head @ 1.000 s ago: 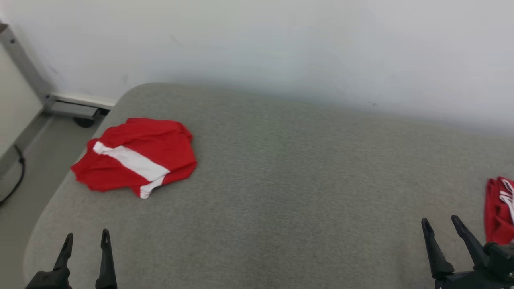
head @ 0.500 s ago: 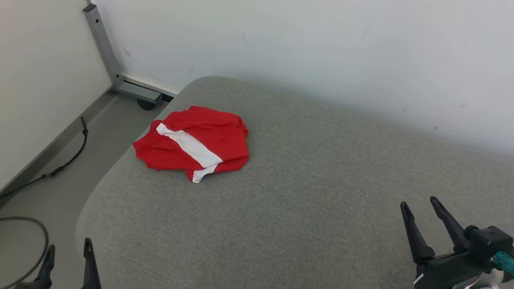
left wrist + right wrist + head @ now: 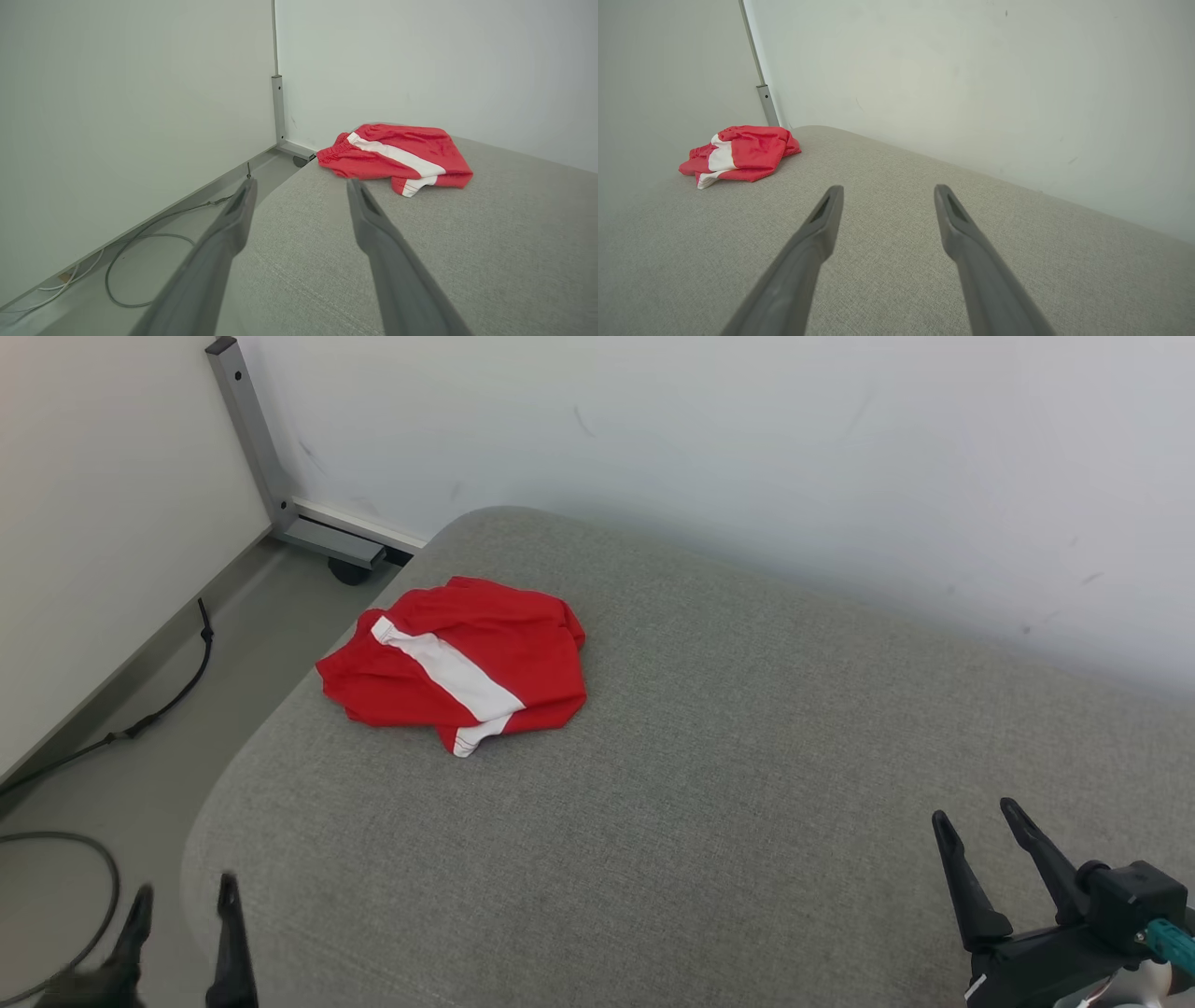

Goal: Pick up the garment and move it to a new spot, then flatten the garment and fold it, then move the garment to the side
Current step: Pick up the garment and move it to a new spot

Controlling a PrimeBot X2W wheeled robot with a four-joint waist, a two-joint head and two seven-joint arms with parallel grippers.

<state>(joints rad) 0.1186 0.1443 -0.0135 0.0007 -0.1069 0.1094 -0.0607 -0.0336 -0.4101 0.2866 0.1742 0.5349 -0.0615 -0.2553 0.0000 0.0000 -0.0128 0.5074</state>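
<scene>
The garment (image 3: 457, 663) is a crumpled pair of red shorts with a white stripe, lying near the far left corner of the grey padded surface (image 3: 709, 784). It also appears in the left wrist view (image 3: 397, 156) and in the right wrist view (image 3: 738, 154). My left gripper (image 3: 185, 905) hangs open at the lower left, over the surface's near left edge, well short of the garment. At the lower right my right gripper (image 3: 980, 821) stands open above the surface, far from the garment. Nothing is between either pair of fingers.
White walls (image 3: 747, 448) close off the back and left. A grey metal post (image 3: 247, 429) with a wheeled foot stands in the corner. Dark cables (image 3: 140, 719) lie on the floor to the left of the surface.
The camera has swung left, so the whole picture shifted right and the floor and post came into view. A second red garment at the right edge has left the picture. Both grippers stay open.
</scene>
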